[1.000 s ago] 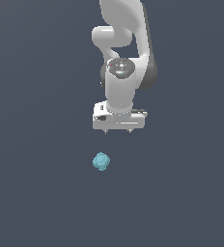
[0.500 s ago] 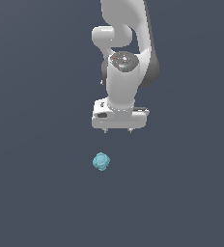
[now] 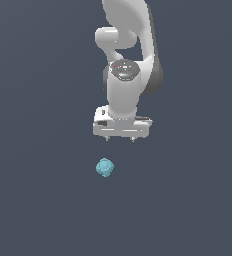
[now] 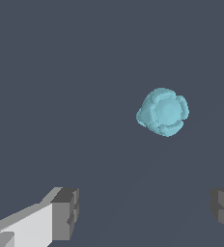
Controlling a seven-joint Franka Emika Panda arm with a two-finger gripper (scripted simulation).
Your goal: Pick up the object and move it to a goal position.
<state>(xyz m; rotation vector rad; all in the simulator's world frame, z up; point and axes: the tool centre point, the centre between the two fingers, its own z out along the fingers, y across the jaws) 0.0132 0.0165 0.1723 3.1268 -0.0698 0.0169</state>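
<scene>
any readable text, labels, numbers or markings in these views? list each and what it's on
None readable in either view.
The arm has a round cap with tiny red and green specks on it; these are too small to read and may not be characters at all.
The light-cyan object is plain, with no print.
The gripper and its fingers carry no label.

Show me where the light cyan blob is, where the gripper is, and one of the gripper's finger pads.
Light cyan blob (image 3: 105, 167): exterior view, middle of its lumpy body.
Gripper (image 3: 121, 138): exterior view, midway between its two fingertips.
Finger pad (image 4: 65, 213): wrist view, on its dark gray face.
</scene>
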